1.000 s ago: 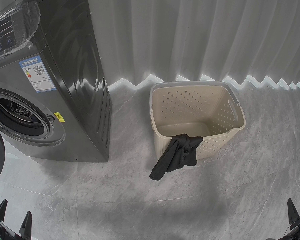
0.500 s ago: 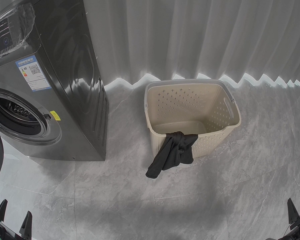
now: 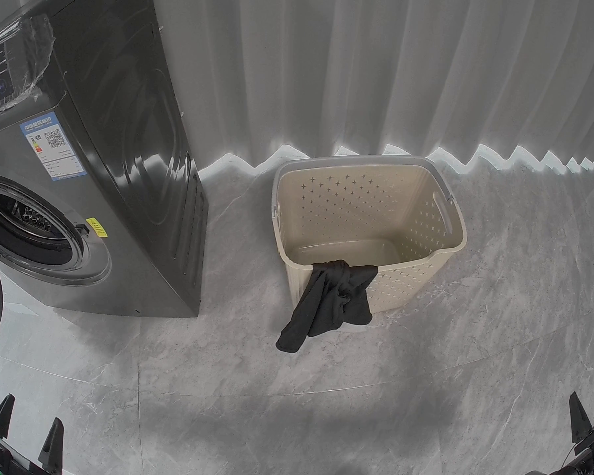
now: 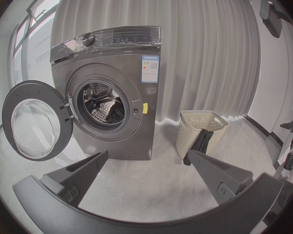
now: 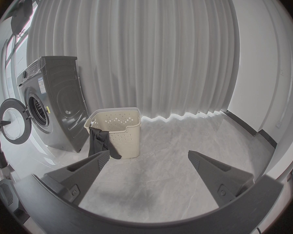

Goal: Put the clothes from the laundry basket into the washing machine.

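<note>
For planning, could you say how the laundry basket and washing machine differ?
The laundry basket is cream and opens upward; the washing machine is grey and opens frontward. A dark garment hangs over the basket's rim; dark cloth lies in the machine's drum. Both stand on the floor.

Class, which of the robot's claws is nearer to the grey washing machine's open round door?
Left. The left claw sits in front of the grey washing machine's open round door; the right claw is far off to the other side, beyond the cream perforated plastic laundry basket.
</note>
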Controlling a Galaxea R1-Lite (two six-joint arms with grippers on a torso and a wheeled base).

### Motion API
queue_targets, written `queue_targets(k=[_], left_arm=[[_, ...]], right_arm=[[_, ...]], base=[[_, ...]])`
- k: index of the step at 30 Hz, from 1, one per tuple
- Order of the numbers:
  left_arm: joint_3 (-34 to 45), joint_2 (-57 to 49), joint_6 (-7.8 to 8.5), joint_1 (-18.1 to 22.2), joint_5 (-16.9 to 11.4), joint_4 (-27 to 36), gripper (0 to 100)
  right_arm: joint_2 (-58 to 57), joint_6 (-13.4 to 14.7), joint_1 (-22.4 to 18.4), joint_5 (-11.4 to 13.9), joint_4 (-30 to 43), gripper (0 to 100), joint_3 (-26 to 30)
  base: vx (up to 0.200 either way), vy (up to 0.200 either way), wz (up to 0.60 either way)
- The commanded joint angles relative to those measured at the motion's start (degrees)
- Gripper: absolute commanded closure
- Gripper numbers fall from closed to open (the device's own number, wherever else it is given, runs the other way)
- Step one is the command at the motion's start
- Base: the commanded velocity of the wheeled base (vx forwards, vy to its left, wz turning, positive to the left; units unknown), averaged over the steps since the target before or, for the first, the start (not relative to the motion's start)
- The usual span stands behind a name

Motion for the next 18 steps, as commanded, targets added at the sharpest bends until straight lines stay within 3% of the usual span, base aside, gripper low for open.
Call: queue_targets(k=[1, 5, 11, 14, 17, 18], left_arm=[[1.01, -0.93, 0.12, -0.02, -0.05, -0.07, 0], [1.01, -0.93, 0.03, -0.11, -0.05, 0.01, 0], [1.01, -0.93, 0.12, -0.02, -0.05, 0.01, 0], [1.01, -0.93, 0.03, -0.11, -0.05, 0.01, 0], [1.01, -0.93, 0.03, -0.11, -0.05, 0.01, 0], [1.01, -0.93, 0.12, -0.11, -0.05, 0.01, 0]], right_arm=[[-0.93, -0.11, 0.0, 0.0, 0.0, 0, 1.01], [-0.93, -0.11, 0.0, 0.09, 0.0, 0, 1.01], [-0.93, 0.59, 0.0, 0.0, 0.09, 0, 1.01], [-0.93, 0.68, -0.08, 0.09, -0.53, 0, 0.75], [-0.93, 0.68, 0.09, 0.27, -2.55, 0, -3.12], [1.71, 0.85, 0.27, 0.53, -2.9, 0, -9.27]], base=[[0.0, 0.0, 0.0], [0.0, 0.0, 0.0], [0.2, 0.0, 0.0], [0.0, 0.0, 0.0], [0.0, 0.0, 0.0], [0.0, 0.0, 0.0]])
